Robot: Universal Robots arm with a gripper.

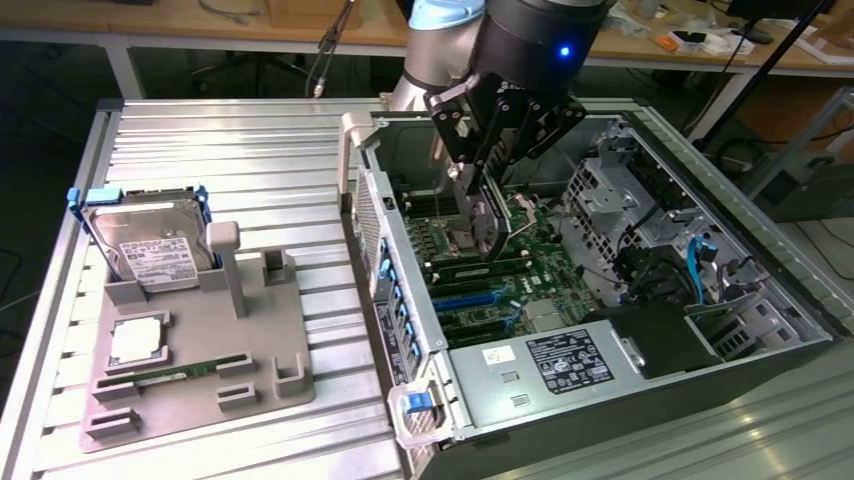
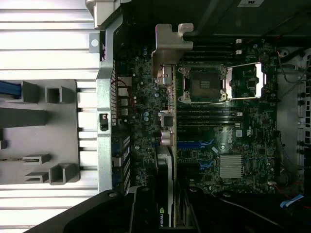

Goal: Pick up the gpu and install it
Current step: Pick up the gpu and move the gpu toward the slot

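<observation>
1. Reading the exterior view as a clock dial, the arm comes in from twelve o'clock and reaches down into the open computer case [image 1: 747, 370], which takes up the three-to-five o'clock side.
2. The gripper [image 1: 487, 160] is clenched on the gpu [image 1: 483, 225], with one finger on each flat face of the card.
3. The gpu hangs on edge, near the dial's centre, inside the case and over the motherboard [image 1: 534, 290]. Its lower edge is still well above the board.
4. In the wrist view the gpu [image 2: 166, 145] appears edge-on between the gripper [image 2: 166, 194] fingers, with its silvery end bracket [image 2: 170, 41] at the far end from the gripper.
5. In that view the card runs just beside the open CPU socket [image 2: 206, 85] and the blue slots [image 2: 194, 144].
6. At eight o'clock of the exterior view a grey fixture [image 1: 200, 390] lies on the ribbed metal table [image 1: 227, 150], well apart from the case.
7. On the fixture, a hard drive [image 1: 150, 245] with blue rails stands upright at its ten o'clock corner, a square chip [image 1: 138, 340] lies flat nearer, and a narrow memory stick [image 1: 174, 372] lies just beyond that toward six o'clock.
</observation>
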